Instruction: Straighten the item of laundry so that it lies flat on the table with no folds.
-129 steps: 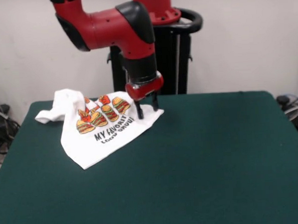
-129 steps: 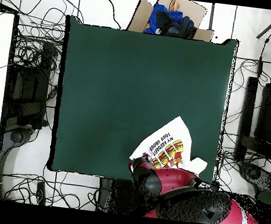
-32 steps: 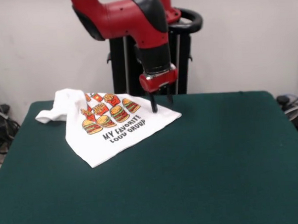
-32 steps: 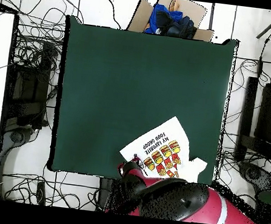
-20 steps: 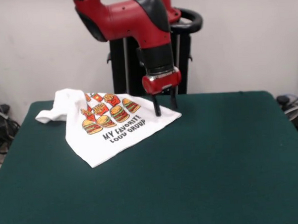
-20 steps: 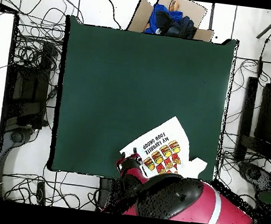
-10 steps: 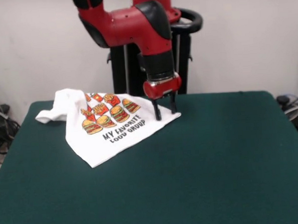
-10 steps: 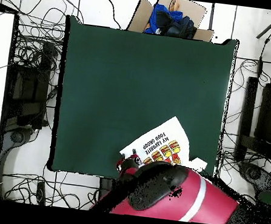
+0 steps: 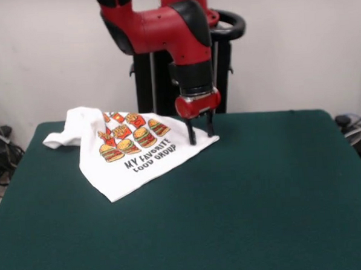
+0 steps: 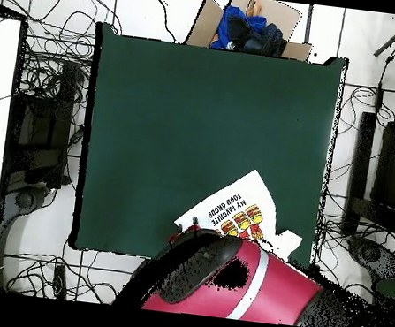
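The item of laundry [image 9: 130, 159], a white T-shirt printed with burgers and black text, lies at the far left of the green table [image 9: 262, 191]. Its body is spread out, but the sleeve end at the left [image 9: 65, 136] is bunched up. My gripper [image 9: 201, 137] stands open over the shirt's right corner, one fingertip [image 9: 192, 140] on the cloth and the other at the cloth's edge. In the overhead view the shirt [image 10: 235, 213] shows near the table's [image 10: 170, 123] bottom edge, and the red arm [image 10: 222, 285] hides part of it along with the gripper.
A cardboard box with blue cloth [image 10: 249, 27] sits beyond the table's top edge in the overhead view. Cables cover the floor on both sides. The black pedestal [image 9: 220, 66] stands right behind the gripper.
Over 6.5 s the shirt's right corner moved right with the gripper and the print spread out. In the last second the gripper and the shirt stayed still.
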Controlling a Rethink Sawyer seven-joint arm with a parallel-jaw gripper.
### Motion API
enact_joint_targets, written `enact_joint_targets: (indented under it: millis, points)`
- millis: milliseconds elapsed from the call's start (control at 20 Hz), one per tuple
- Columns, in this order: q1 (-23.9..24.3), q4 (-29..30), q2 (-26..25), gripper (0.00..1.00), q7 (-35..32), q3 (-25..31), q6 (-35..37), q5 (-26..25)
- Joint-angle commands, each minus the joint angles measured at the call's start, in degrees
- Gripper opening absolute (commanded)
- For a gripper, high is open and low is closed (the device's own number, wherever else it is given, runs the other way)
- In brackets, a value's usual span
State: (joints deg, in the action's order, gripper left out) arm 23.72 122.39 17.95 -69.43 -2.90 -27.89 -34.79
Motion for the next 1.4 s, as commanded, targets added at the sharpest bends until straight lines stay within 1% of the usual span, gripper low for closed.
enact_joint_targets:
  millis: [50,250,300,500,950,1150,1400]
  points:
    - [0.09,-10.66,-3.17,1.0,-9.64,-1.08,2.98,3.7]
    - [1.13,-10.36,-2.65,1.0,-9.39,0.24,5.17,2.59]
    - [1.46,-10.32,-2.57,0.0,-9.32,0.62,5.75,2.33]
    - [2.74,-10.24,-2.35,0.0,-8.92,1.99,7.98,1.3]
    - [3.42,-9.87,-1.75,0.0,-8.46,2.76,9.43,1.24]
    - [6.55,-6.76,1.99,0.0,-10.49,6.92,8.46,-0.3]
    - [13.77,-3.3,4.44,0.0,-13.93,15.31,5.68,-3.54]
